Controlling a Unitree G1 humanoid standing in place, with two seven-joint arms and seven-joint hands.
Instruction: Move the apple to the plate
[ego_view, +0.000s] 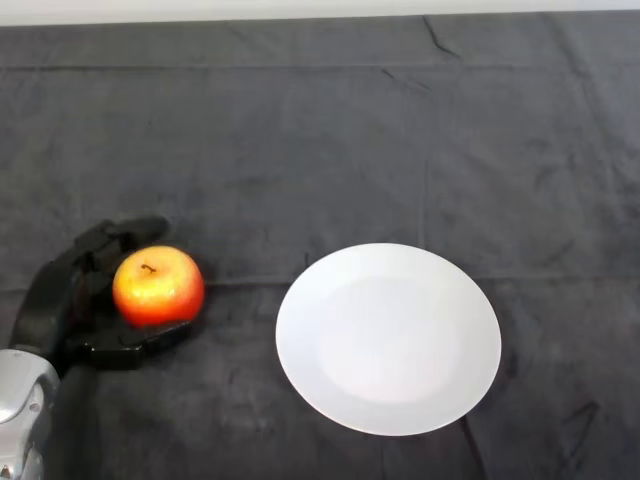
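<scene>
Hand (62, 300) curled round apple (158, 287) near table's left edge, bare cloth (300, 140) before white plate (388, 338).

A red-and-yellow apple (158, 286) sits upright, stem uppermost, at the left of the desk, well apart from the plate. The round white plate (388, 338) lies flat to its right, nothing on it.

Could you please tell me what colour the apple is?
The apple is red blending into yellow-orange, seen in the head view.
</scene>
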